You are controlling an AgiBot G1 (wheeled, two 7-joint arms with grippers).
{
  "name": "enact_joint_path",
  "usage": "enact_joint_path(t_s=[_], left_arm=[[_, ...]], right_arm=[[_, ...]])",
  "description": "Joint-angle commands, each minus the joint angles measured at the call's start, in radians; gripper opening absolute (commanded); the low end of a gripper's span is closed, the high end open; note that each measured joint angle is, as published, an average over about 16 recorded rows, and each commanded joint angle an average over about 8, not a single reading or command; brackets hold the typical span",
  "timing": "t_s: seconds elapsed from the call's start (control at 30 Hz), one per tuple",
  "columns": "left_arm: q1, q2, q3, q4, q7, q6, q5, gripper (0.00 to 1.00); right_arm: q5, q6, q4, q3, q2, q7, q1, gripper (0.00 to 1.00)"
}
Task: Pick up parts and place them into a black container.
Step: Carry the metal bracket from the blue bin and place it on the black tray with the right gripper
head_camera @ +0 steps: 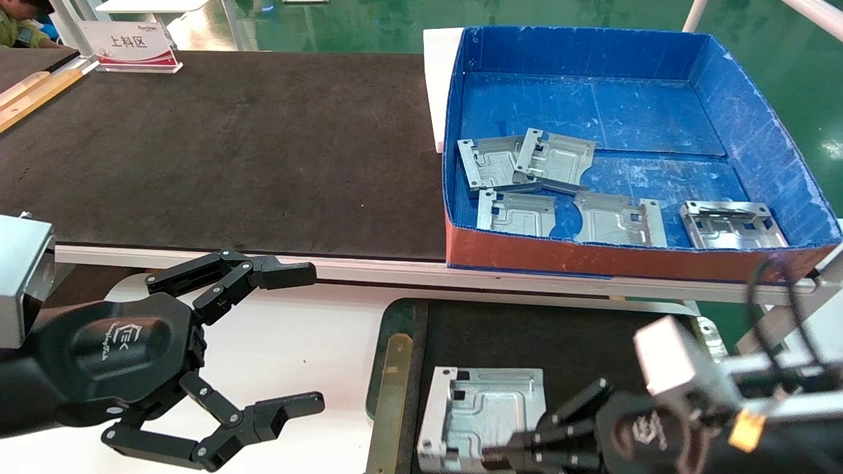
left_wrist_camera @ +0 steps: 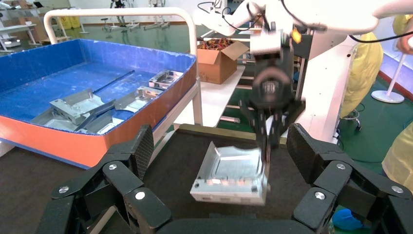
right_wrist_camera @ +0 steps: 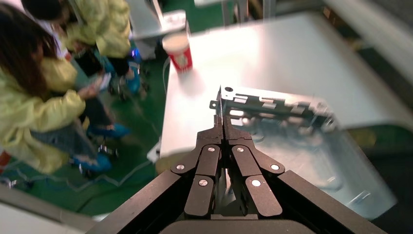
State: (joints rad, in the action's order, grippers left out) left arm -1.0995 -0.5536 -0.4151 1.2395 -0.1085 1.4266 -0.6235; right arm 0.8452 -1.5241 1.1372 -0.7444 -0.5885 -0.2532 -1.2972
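A silver-grey part [head_camera: 484, 418] hangs low over the black container [head_camera: 527, 336], whose dark floor, green rim and brass strip show at the bottom of the head view. My right gripper [head_camera: 490, 454] is shut on the part's thin edge; in the right wrist view the right gripper [right_wrist_camera: 222, 124] pinches the edge of the part [right_wrist_camera: 292, 141]. In the left wrist view the part [left_wrist_camera: 231, 173] is tilted just above the floor. Several more parts [head_camera: 553, 158] lie in the blue box [head_camera: 757, 151]. My left gripper [head_camera: 313, 336] is open and empty, left of the container.
The blue box with the red-brown front stands at the back right on the long black mat [head_camera: 230, 151]. A white table [head_camera: 296, 349] lies under the left gripper. A name sign [head_camera: 128, 46] and wooden strips [head_camera: 33, 92] are at the far left.
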Motion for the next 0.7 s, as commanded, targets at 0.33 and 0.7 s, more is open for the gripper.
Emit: enact_joint_path(t_s=[0.33,0.7], left_arm=[[0.0,0.0,0.0,0.0,0.0,0.0,0.0,1.0],[0.0,0.0,0.0,0.0,0.0,0.0,0.0,1.0]], right_arm=[[0.126,0.04,-0.112,-0.053,-0.089,0.156,0.054,0.0],[0.241,0.092,-0.358,-0.087,-0.239,0.347,0.025,0.0]])
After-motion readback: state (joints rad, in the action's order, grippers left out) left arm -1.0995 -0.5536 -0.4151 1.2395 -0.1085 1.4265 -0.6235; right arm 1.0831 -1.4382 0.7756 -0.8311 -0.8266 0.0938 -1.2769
